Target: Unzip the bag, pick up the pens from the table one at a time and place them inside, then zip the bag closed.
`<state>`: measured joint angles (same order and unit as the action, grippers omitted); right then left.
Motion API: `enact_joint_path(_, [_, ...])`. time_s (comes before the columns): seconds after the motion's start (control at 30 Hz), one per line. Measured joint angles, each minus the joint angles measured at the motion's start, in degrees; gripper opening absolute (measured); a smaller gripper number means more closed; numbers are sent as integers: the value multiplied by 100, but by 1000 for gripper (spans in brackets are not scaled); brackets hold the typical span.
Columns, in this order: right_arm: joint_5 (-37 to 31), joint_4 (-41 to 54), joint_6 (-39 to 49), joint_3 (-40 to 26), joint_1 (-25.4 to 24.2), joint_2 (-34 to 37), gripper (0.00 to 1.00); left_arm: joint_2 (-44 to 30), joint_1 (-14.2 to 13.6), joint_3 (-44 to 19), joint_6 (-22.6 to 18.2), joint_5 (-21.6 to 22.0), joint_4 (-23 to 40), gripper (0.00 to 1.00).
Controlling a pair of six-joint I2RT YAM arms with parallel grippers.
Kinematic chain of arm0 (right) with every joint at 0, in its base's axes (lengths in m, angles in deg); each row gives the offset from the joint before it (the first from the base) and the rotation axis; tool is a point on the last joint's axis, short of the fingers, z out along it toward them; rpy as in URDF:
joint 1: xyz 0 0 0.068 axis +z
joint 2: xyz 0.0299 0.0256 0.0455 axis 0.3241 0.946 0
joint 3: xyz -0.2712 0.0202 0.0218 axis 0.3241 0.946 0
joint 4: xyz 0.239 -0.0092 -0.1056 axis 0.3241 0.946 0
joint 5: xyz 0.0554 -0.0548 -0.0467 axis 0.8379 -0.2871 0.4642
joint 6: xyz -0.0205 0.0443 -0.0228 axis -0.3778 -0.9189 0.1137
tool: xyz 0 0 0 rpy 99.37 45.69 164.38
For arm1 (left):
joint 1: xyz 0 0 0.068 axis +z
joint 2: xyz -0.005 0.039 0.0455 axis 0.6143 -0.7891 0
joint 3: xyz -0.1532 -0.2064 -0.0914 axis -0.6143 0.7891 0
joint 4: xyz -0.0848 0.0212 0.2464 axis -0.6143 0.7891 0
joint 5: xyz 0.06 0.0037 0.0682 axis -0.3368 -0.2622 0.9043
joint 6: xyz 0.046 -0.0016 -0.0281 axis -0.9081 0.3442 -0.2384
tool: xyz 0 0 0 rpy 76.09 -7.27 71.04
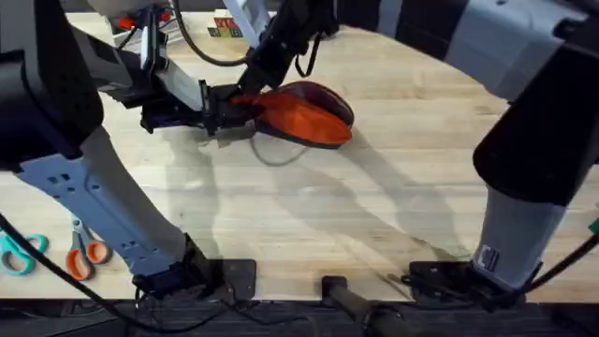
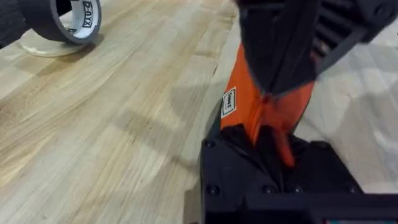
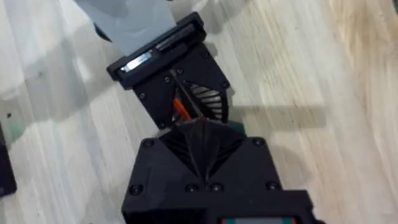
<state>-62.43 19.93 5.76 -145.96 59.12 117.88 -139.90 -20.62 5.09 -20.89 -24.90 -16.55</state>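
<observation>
The orange bag with its dark base lies on the table at the back middle. My left gripper is shut on the bag's left end; in the left wrist view orange fabric with a small white label runs into its fingers. My right gripper reaches across from above and is shut on the same end of the bag, its fingers meeting tip to tip with the left gripper. A sliver of orange shows between them. The pens are out of view.
Orange-handled scissors and teal-handled scissors lie at the front left. A roll of dark tape rests on the table beyond the bag. Small coloured blocks sit at the far edge. The table's front middle and right are bare.
</observation>
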Motion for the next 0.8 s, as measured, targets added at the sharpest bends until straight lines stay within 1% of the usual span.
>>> enact_joint_path(0.33, [-143, 1281, 513, -625, -4, -192, 29, 0, 0, 0, 17, -1, 0, 40])
enact_joint_path(0.5, [-456, 1914, 640, -1117, -24, -192, 29, 0, 0, 0, 17, -1, 0, 40])
enact_joint_path(0.63, [-604, 2110, 783, -1382, -78, -193, 29, 0, 0, 0, 19, -1, 0, 40])
enact_joint_path(0.8, [-696, 2138, 1019, -1421, -126, -202, 29, 0, 0, 0, 19, -1, 0, 40])
